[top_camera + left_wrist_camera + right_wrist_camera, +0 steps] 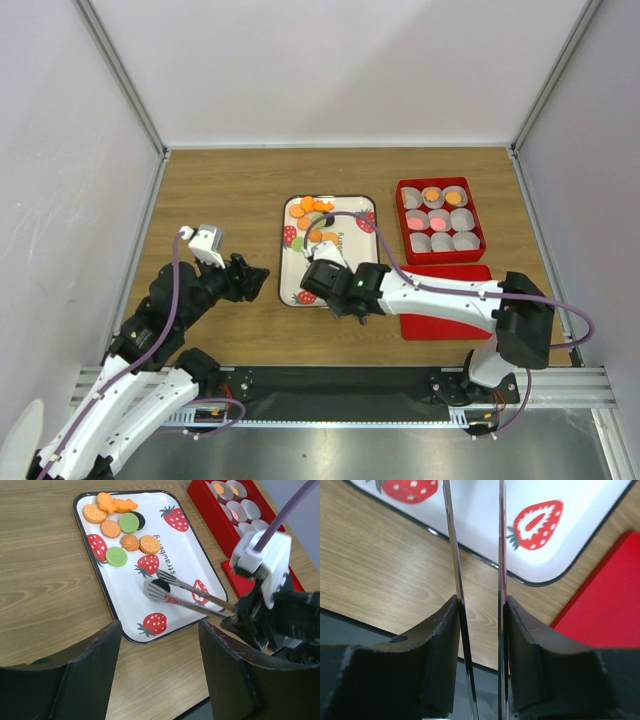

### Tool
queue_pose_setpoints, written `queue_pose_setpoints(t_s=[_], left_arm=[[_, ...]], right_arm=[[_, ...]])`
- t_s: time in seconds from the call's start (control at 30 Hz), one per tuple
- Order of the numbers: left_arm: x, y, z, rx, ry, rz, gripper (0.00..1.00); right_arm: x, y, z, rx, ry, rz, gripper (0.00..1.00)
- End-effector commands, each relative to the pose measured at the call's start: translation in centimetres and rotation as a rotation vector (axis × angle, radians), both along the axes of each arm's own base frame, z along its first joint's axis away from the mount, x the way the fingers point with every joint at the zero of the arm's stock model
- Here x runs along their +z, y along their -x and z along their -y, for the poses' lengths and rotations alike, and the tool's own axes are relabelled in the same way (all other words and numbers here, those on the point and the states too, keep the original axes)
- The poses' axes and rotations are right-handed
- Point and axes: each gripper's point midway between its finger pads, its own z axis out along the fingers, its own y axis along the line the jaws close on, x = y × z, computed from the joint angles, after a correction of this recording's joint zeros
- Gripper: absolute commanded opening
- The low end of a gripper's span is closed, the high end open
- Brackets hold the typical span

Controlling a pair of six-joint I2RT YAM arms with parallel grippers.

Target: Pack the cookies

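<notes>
The cookies [120, 527], orange, green and one black, lie at the far end of the strawberry-print tray [192, 555]; they also show in the top view [312, 210]. My right gripper [480, 605] is shut on metal tongs [195, 595], whose tips grip a black cookie [160, 585] over mid-tray. My left gripper [159, 630] is open and empty, above the table just off the tray's near left corner [255, 278]. The red box [400, 222] holds white paper cups, some with pink [417, 221] or orange [432, 195] cookies in them.
The red lid [445, 310] lies flat in front of the box, under my right arm; it also shows in the right wrist view [605, 595]. White walls close in the wooden table on three sides.
</notes>
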Motion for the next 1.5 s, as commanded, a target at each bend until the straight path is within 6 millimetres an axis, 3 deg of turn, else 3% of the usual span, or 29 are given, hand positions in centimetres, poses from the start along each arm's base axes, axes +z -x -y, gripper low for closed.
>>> queue_pose_setpoints(t_s=[0.0, 0.1, 0.17, 0.2, 0.3, 0.33, 0.37, 0.43, 0.5, 0.53, 0.67, 0.77, 0.9, 1.2, 1.47], left_arm=[[1.3, 0.0, 0.0, 0.005, 0.025, 0.032, 0.68], [1.4, 0.0, 0.1, 0.0, 0.028, 0.035, 0.69], [1.4, 0.0, 0.1, -0.001, 0.029, 0.035, 0.69], [1.3, 0.0, 0.1, 0.0, 0.028, 0.035, 0.69], [1.3, 0.1, 0.1, -0.003, 0.028, 0.035, 0.69], [1.4, 0.1, 0.1, -0.004, 0.031, 0.035, 0.69], [1.4, 0.1, 0.2, -0.007, 0.032, 0.036, 0.69], [1.3, 0.1, 0.3, -0.011, 0.034, 0.033, 0.69], [1.2, 0.2, 0.4, -0.02, 0.035, 0.031, 0.69], [1.2, 0.1, 0.5, -0.021, 0.032, 0.032, 0.69], [1.2, 0.1, 0.5, -0.021, 0.031, 0.033, 0.69], [1.1, 0.3, 0.9, -0.046, 0.037, 0.028, 0.69], [1.2, 0.3, 1.0, -0.054, 0.037, 0.029, 0.69], [1.2, 0.4, 1.0, -0.058, 0.038, 0.032, 0.69], [1.2, 0.3, 1.1, -0.059, 0.039, 0.03, 0.69]], right_arm=[[5.3, -2.8, 0.6, -0.077, -0.096, 0.105, 0.31], [8.1, -4.2, 2.0, -0.109, -0.141, 0.149, 0.31], [9.5, -6.0, 4.1, -0.167, -0.15, 0.176, 0.31], [9.9, -7.5, 5.9, -0.227, -0.151, 0.185, 0.31], [10.8, -9.6, 9.8, -0.316, -0.152, 0.207, 0.31], [11.1, -11.3, 12.5, -0.396, -0.15, 0.218, 0.31], [11.6, -11.8, 13.9, -0.43, -0.16, 0.229, 0.31], [11.4, -13.5, 17.9, -0.546, -0.159, 0.238, 0.32], [10.9, -14.4, 20.5, -0.611, -0.162, 0.226, 0.32], [10.7, -15.2, 22.9, -0.684, -0.156, 0.234, 0.32], [8.4, -16.3, 27.0, -0.794, -0.118, 0.198, 0.32], [6.8, -16.7, 29.0, -0.846, -0.094, 0.174, 0.32], [5.4, -17.1, 30.3, -0.878, -0.084, 0.155, 0.32], [3.6, -17.0, 30.1, -0.876, -0.086, 0.116, 0.32], [4.2, -16.4, 29.8, -0.865, -0.114, 0.134, 0.32]])
